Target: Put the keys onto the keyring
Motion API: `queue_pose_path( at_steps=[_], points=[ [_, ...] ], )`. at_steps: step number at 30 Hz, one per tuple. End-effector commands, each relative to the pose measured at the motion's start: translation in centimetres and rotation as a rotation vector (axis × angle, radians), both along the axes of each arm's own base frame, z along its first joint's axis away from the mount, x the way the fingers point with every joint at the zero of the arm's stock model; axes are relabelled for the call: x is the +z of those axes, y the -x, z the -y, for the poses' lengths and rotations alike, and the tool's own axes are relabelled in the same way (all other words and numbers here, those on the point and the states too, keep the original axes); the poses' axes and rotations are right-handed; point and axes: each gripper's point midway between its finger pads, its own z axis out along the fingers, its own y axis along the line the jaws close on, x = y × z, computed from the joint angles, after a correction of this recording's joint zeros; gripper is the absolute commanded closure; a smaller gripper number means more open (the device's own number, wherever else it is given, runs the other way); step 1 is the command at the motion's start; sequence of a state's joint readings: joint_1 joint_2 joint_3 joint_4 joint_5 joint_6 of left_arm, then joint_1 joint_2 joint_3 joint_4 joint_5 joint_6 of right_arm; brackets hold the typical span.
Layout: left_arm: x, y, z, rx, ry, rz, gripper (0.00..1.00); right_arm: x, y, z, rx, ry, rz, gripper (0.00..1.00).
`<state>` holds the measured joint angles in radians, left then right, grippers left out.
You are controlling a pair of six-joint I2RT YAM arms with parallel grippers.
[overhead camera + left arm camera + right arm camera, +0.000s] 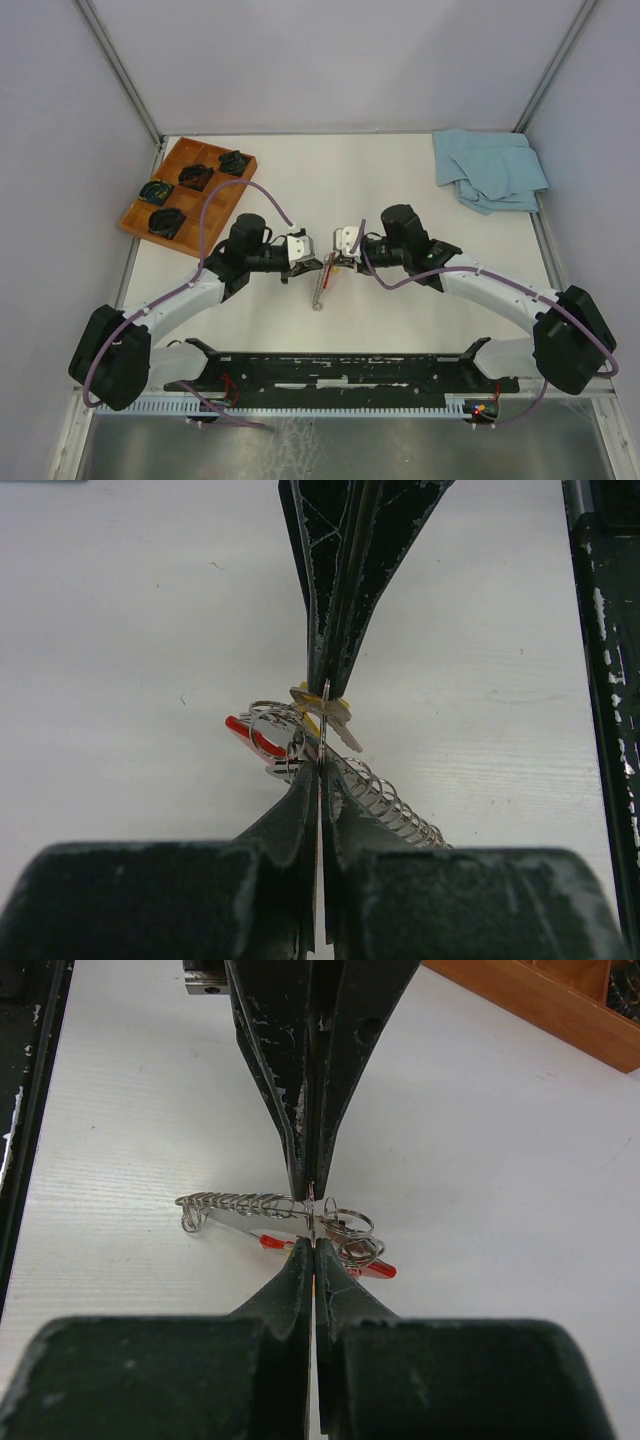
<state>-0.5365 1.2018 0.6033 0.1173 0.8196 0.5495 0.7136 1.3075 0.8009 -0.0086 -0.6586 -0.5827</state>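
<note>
Both grippers meet tip to tip at the table's middle. My left gripper point(318, 264) is shut on the thin metal ring of the keyring point(324, 730), seen edge-on. My right gripper point(338, 262) is shut opposite it, on a yellow-headed key point(322, 706) at the ring. A curved red strap point(250, 738), small silver rings point(347, 1226) and a silver coiled spring point(392, 804) hang from the ring; the spring trails toward me point(318, 296). In the right wrist view my right gripper point(314, 1243) faces the left fingers point(290, 1110), with the spring point(232, 1202) and the strap point(378, 1271) below.
A wooden tray point(141, 217) with black coiled items stands at the back left; its edge shows in the right wrist view point(540, 1005). A blue cloth point(490, 170) lies at the back right. A black rail point(350, 370) runs along the near edge.
</note>
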Motion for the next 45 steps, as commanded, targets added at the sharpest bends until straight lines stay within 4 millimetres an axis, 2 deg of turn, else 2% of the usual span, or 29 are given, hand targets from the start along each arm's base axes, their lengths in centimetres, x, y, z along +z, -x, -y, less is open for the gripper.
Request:
queue_pose_path(
  at_steps=[1, 12, 25, 37, 45],
  points=[
    [2.28, -0.43, 0.88, -0.046, 0.042, 0.078, 0.97, 2.49, -0.59, -1.15, 0.027, -0.052, 0.062, 0.99],
    [2.25, -0.42, 0.88, -0.045, 0.041, 0.076, 0.97, 2.51, -0.25, -1.44, 0.043, -0.053, 0.056, 0.99],
    [2.24, -0.53, 0.79, -0.036, 0.038, 0.077, 0.97, 2.47, -0.17, -0.57, 0.01, -0.04, 0.069, 0.99],
    [2.22, -0.55, 0.78, -0.034, 0.038, 0.075, 0.97, 2.59, 0.31, -0.87, 0.04, -0.043, 0.049, 0.99],
    [2.36, -0.52, 0.76, -0.035, 0.04, 0.08, 0.97, 2.66, -0.11, -1.13, 0.034, -0.05, 0.056, 0.99]
  ],
)
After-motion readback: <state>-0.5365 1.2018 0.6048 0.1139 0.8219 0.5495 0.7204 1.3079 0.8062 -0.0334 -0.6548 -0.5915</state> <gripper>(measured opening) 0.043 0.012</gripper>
